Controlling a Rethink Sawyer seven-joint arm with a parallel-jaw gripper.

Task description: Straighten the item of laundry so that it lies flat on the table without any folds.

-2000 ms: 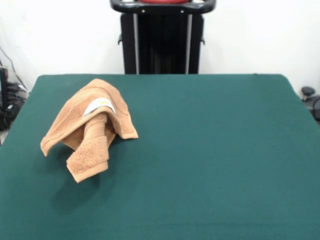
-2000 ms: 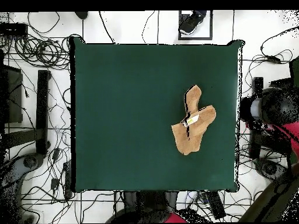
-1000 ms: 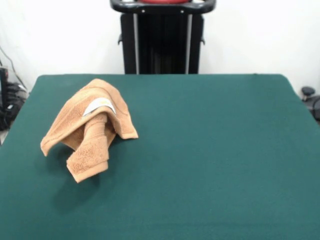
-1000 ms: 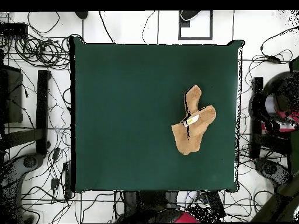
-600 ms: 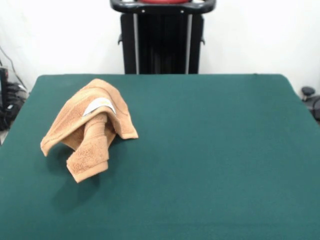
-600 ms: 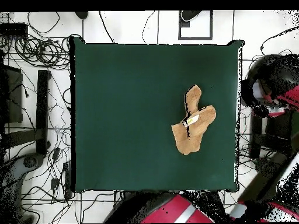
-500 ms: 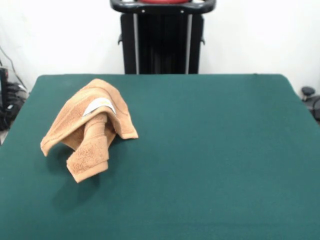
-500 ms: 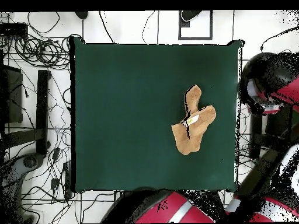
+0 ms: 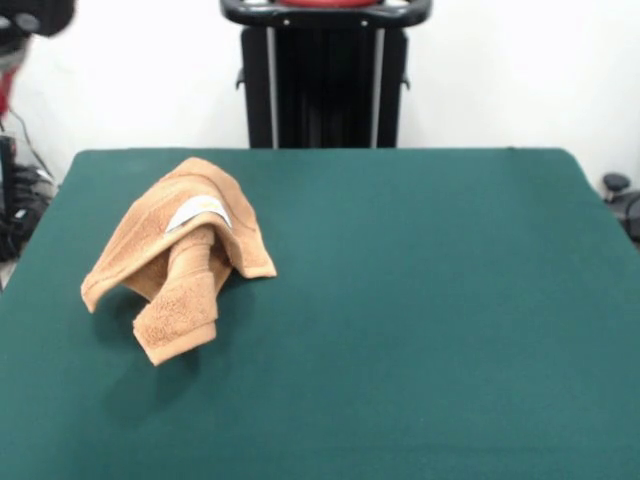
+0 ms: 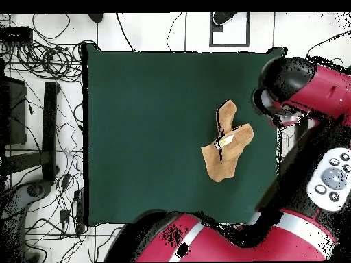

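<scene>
Towel point(image 9: 178, 258) lies crumpled and folded over itself on the green table point(image 9: 420, 300), white label point(image 9: 196, 212) up. Overhead, the red arm point(image 10: 308, 89) reaches over the table's edge beside it; gripper itself unclear, open or closed I cannot tell. Cables point(image 10: 41, 58) surround the table.

Towel point(image 9: 180, 255) crumpled on table point(image 9: 420, 300), near its left edge in front view

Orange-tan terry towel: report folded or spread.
Folded. The orange-tan terry towel sits bunched on the green felt table, layers overlapping.
</scene>
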